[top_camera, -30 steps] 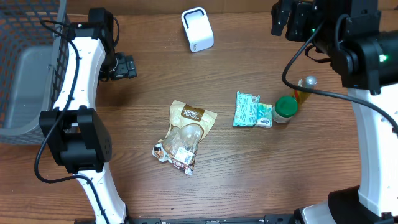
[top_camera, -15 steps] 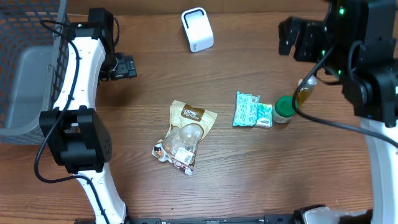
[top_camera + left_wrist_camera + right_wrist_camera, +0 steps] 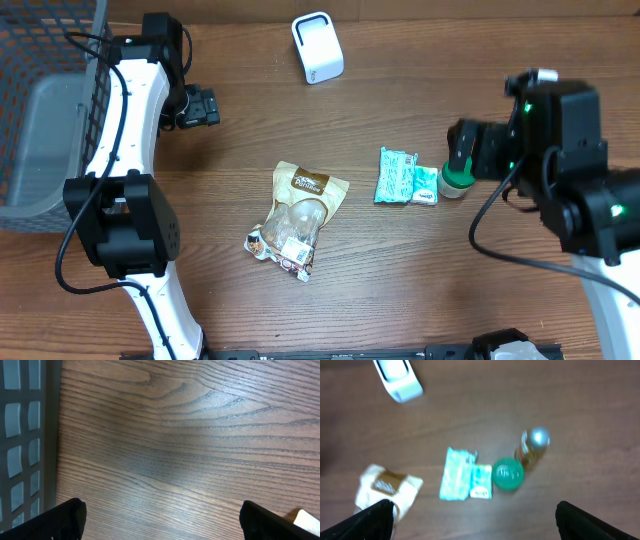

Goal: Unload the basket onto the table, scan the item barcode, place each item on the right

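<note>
Several items lie mid-table: a tan snack bag (image 3: pixel 297 218) (image 3: pixel 387 490), a teal packet (image 3: pixel 405 176) (image 3: pixel 465 481), a green-lidded jar (image 3: pixel 458 182) (image 3: pixel 508 474) and a silver-capped bottle (image 3: pixel 534 445), which the right arm hides from overhead. The white scanner (image 3: pixel 317 47) (image 3: pixel 399 380) stands at the back. My right gripper (image 3: pixel 465 150) (image 3: pixel 480 522) hangs open high above the jar and packet, holding nothing. My left gripper (image 3: pixel 200 107) (image 3: pixel 162 520) is open over bare wood at the back left, far from the items.
A grey plastic basket (image 3: pixel 40 100) (image 3: pixel 25 435) with square holes in its sides stands at the left edge, close beside the left gripper. A small white corner (image 3: pixel 307 520) shows at the lower right of the left wrist view.
The right arm has swung from the back right corner forward and down, now over the jar and covering the bottle from above. The left arm and the items have not moved.
</note>
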You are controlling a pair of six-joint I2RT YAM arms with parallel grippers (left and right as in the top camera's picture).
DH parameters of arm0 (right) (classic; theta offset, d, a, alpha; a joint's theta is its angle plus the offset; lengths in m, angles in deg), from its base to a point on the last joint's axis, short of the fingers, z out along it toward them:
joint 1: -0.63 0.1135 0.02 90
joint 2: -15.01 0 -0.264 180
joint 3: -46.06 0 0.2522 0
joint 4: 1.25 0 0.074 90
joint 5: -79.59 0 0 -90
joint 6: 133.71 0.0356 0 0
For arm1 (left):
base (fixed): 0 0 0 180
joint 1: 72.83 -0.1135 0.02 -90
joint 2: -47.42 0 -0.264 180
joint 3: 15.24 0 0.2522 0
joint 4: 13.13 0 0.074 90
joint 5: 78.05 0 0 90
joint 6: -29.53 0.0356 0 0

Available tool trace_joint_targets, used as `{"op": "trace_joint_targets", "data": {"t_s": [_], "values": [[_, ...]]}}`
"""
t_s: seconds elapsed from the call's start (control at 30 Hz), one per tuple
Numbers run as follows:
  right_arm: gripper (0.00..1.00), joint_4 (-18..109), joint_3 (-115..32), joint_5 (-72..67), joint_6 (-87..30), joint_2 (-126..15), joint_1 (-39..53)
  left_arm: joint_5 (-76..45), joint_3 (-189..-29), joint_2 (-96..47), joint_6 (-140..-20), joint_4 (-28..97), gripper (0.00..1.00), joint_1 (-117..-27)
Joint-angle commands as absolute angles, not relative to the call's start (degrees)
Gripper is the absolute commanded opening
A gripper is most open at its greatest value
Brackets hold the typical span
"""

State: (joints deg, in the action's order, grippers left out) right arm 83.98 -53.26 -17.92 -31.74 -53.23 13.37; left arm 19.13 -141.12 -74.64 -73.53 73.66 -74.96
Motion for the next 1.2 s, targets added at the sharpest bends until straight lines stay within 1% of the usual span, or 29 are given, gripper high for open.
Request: {"op": "trace_joint_targets", "data": {"t_s": [0.0,0.47,0.6,0.83,1.07,1.17], "values": [[1.0,83.7,-48.2,-18.1,-31.5,-50.1,13.0,19.9,-141.9,-74.4,-72.7,73.6,1.0,-74.7],[1.0,83.7,-24.6,-18.1,-31.5,-40.4,13.0,19.9,-141.9,-74.4,-72.7,73.6,0.99,-74.7],[1.0,80.2,-18.7,-18.1,-31.5,-37.5,13.0,19.9,-141.9,-74.4,-72.7,73.6,1.0,-74.7],[1.0,77.4,-12.5,-18.1,-31.5,-31.0,13.0,19.9,-141.9,-74.4,-72.7,73.6,1.0,-74.7],[1.0,76.2,-9.7,-18.1,-31.5,-24.0,13.0,19.9,-141.9,-74.4,-72.7,73.6,1.0,-74.7],[1.0,75.4,-8.5,-22.6,-34.6,-21.3,13.0,19.9,-141.9,-74.4,-72.7,73.6,1.0,-74.7]]}}
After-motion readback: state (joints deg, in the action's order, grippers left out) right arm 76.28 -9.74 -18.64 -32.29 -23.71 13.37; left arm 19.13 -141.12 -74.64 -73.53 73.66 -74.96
